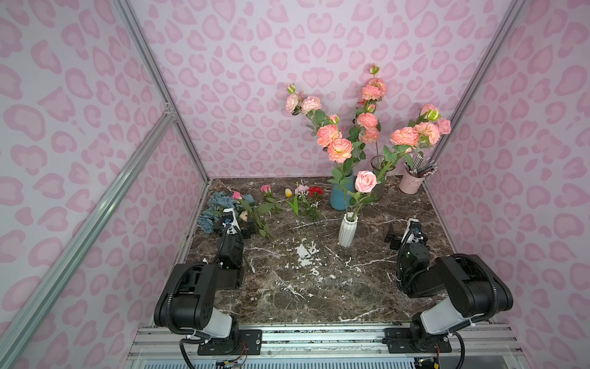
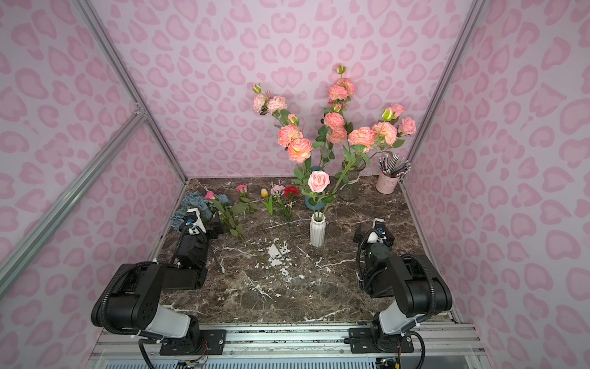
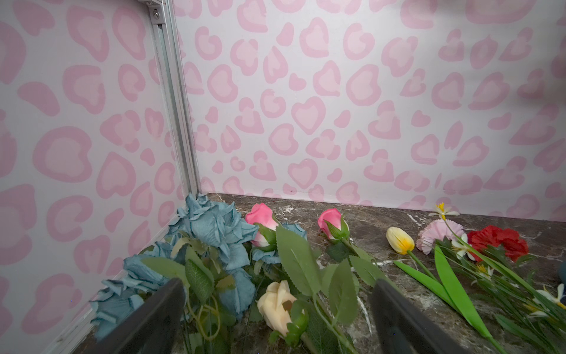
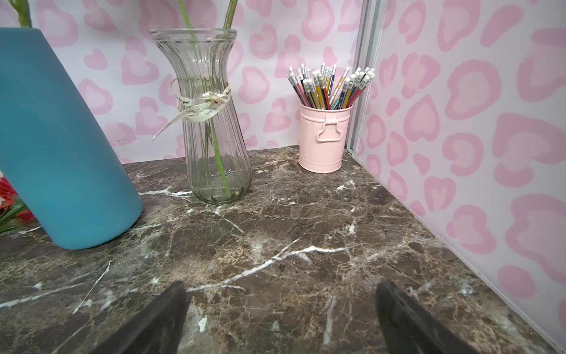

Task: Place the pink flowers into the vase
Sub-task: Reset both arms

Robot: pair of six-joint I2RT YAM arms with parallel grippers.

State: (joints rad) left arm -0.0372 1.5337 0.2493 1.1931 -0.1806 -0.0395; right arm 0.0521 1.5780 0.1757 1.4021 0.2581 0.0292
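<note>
Two pink rosebuds lie on the marble table, on leafy green stems, at the far left in both top views. A white ribbed vase stands mid-table and holds one pink rose. My left gripper is open, well above the left pile of stems. A cream rosebud and green leaves lie below and beyond its fingers. My right gripper is open over bare marble, right of the white vase.
A dusty-blue bunch fills the far left corner. A yellow tulip, a pale pink carnation and a red carnation lie behind. A blue vase, a glass vase with salmon blooms and a pink pencil cup stand at the back right.
</note>
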